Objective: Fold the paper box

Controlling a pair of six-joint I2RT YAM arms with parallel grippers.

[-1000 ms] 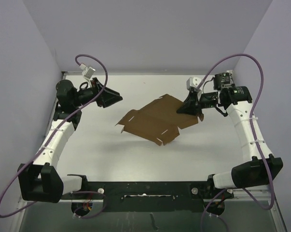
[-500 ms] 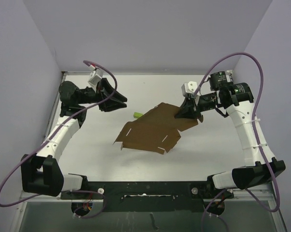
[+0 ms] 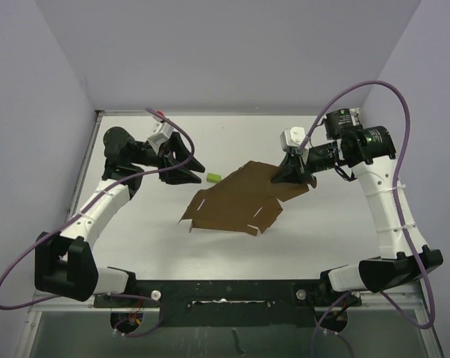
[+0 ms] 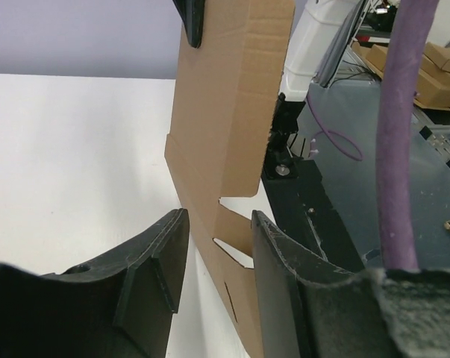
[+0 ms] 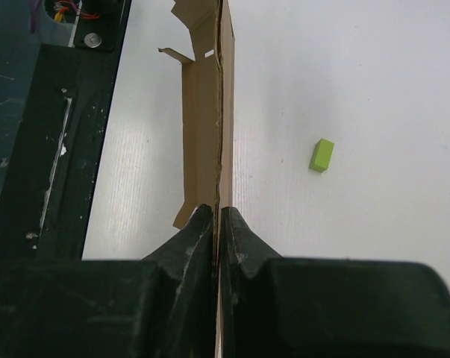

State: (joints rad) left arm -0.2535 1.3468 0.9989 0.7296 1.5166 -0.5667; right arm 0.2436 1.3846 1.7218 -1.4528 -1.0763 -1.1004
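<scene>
The paper box (image 3: 236, 201) is a flat brown kraft die-cut sheet with flaps and slots, held tilted above the white table. My right gripper (image 3: 293, 173) is shut on its far right edge; in the right wrist view the sheet (image 5: 207, 112) runs edge-on out from between the closed fingers (image 5: 218, 221). My left gripper (image 3: 197, 167) is open just beyond the sheet's far left corner. In the left wrist view the notched edge of the sheet (image 4: 225, 134) shows between and beyond the open fingers (image 4: 213, 224), apart from them.
A small yellow-green block (image 3: 212, 177) lies on the white table (image 3: 150, 239) between my left gripper and the sheet; it also shows in the right wrist view (image 5: 322, 155). A black base rail (image 3: 225, 291) runs along the near edge. Lilac walls enclose the table.
My left gripper has swung right toward the sheet's far left corner. My right gripper has lifted and turned the sheet a little, uncovering the yellow-green block.
</scene>
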